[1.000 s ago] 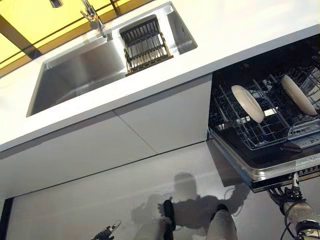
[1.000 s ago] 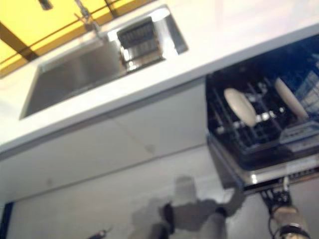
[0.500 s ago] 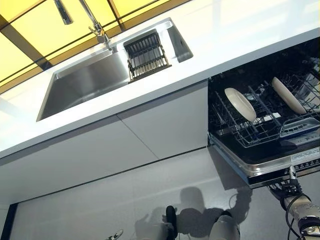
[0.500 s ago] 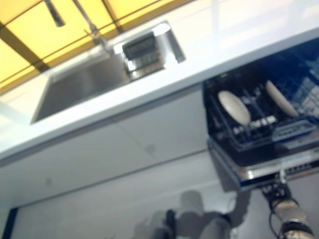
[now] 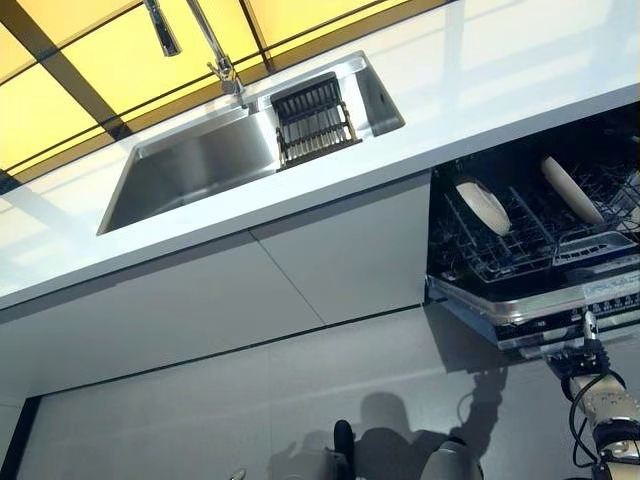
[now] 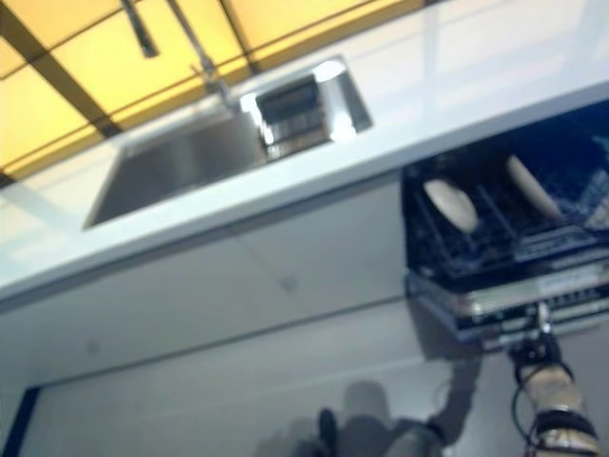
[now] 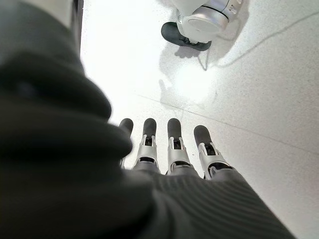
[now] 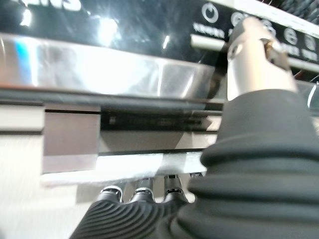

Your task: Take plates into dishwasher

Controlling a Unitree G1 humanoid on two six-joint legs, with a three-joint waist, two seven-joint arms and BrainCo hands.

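Two white plates (image 5: 484,206) (image 5: 573,189) stand on edge in the dishwasher's lower wire rack (image 5: 520,250). The dishwasher door (image 5: 560,305) hangs partly lowered at the right, with its control strip facing me. My right hand (image 5: 585,358) is at the door's outer edge. In the right wrist view its thumb (image 8: 251,59) lies on the control strip and its fingers (image 8: 142,191) reach under the door's edge, so the edge is pinched between them. My left hand (image 7: 172,149) hangs over the floor with straight fingers, holding nothing.
A steel sink (image 5: 200,165) with a tap (image 5: 215,45) is set in the white worktop (image 5: 480,80); a slatted drainer (image 5: 313,118) sits at the sink's right end. White cabinet fronts (image 5: 250,280) run left of the dishwasher.
The camera has moved. The dishwasher door has swung upward with my right hand at its edge, and the plates now show more edge-on behind it.
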